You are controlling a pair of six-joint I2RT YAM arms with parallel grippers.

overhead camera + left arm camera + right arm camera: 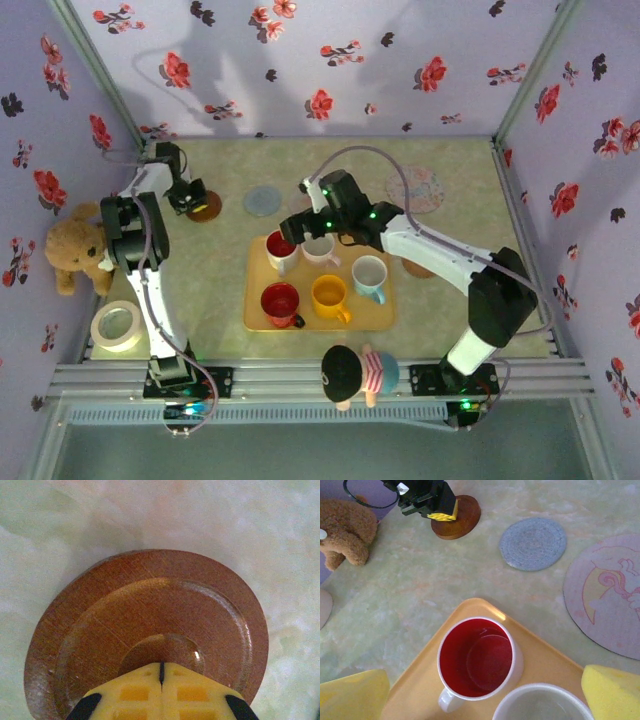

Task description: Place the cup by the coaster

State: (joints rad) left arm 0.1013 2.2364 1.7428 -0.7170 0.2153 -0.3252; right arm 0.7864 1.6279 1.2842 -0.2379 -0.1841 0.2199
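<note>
Right wrist view looks straight down on a white cup (479,660) with a glossy red inside, standing upright at the far-left corner of the yellow tray (547,652). The right hand (482,695) hangs over it with its fingers (355,695) spread as wide as they go and nothing between them. The cup sits below the gap, not yet touched. A pale cup (542,705) stands just beside it, almost rim to rim, and the red-lined cup's handle (447,701) sticks out at the lower left of that view. Across the bench (410,605), the left hand (437,505) is closed tight on nothing, its tip over the middle of a brown coaster (465,515). Whether it presses down or hovers I cannot tell.

The cup looks like glazed ceramic: stiff, fairly weighty, slick on the glaze, and likely to chip if knocked against its neighbour or set down hard. I'd guess the soundest hold is across the rim, one finger inside the wall and one outside, on the side away from the pale cup and clear of the handle. Lifted straight up, it should clear the tray's lip without tipping.
</note>
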